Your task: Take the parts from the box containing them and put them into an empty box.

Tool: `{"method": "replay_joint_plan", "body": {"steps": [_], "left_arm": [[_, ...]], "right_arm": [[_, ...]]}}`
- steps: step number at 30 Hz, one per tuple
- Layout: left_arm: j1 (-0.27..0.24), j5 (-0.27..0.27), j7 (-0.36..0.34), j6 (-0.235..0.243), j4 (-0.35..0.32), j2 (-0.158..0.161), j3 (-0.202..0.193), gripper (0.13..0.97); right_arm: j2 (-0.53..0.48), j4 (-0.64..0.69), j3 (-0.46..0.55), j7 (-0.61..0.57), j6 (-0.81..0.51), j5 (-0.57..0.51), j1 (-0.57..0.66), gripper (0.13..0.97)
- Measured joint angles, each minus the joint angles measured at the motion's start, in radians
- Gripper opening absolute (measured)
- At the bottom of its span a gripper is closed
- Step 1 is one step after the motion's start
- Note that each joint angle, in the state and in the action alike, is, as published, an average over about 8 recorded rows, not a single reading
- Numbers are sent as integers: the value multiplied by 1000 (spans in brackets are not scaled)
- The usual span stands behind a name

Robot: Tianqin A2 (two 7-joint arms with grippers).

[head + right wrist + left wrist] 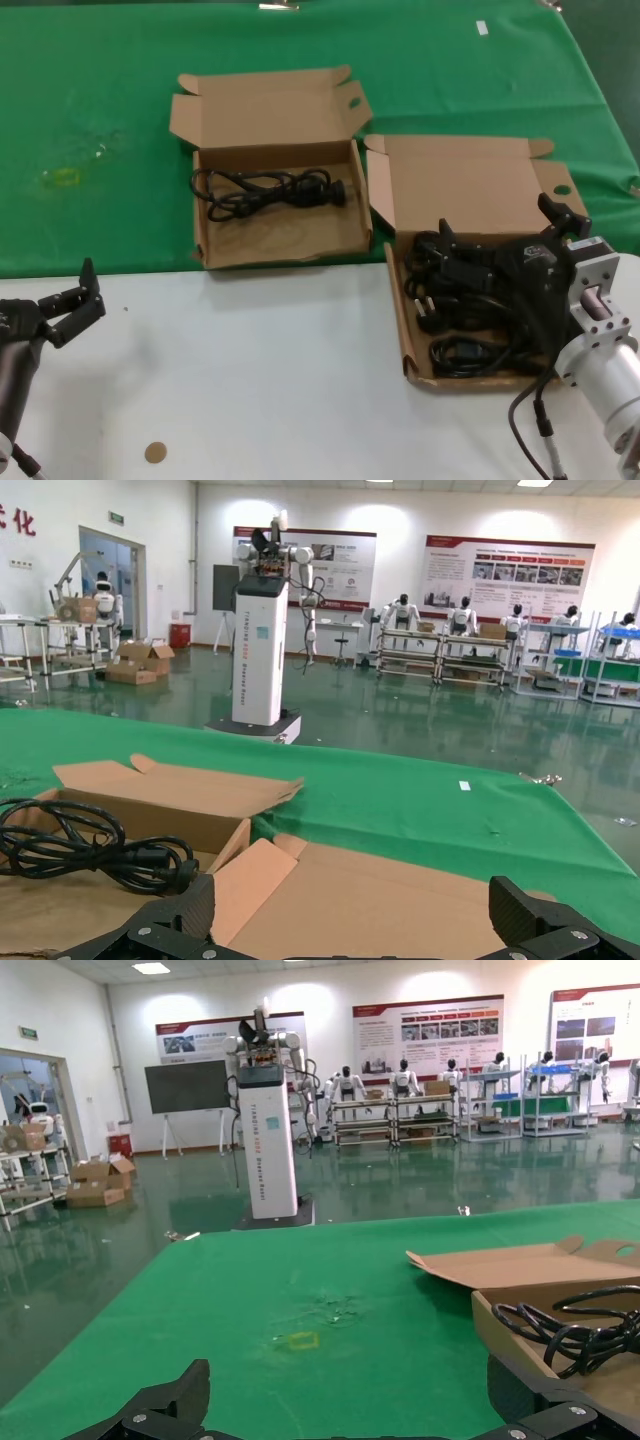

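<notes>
power cords (470, 300) lie heaped in the shallow box (455, 190) under my right tool (505, 238), spread wide and empty above them. one cord (270, 190) sits in the deeper box (280, 245) beyond my left tool (72, 300), open, empty over the tabletop (250, 380).

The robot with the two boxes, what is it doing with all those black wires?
It is moving black power cords from one cardboard box to another. The right gripper is open, low over the box on the right, which is full of cords. The box on the left has one cord lying in it. The left gripper waits open over the white table, holding nothing.
</notes>
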State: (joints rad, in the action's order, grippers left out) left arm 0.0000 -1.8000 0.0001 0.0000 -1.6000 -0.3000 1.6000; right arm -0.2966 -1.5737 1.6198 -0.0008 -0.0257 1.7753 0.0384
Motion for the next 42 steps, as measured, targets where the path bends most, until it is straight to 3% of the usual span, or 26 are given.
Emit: {"method": "replay_joint_plan", "body": {"steps": [42], "left_arm": [[0, 0, 0, 0, 0, 0, 0, 966]], "right_arm": [[0, 0, 0, 0, 0, 0, 0, 966]]}}
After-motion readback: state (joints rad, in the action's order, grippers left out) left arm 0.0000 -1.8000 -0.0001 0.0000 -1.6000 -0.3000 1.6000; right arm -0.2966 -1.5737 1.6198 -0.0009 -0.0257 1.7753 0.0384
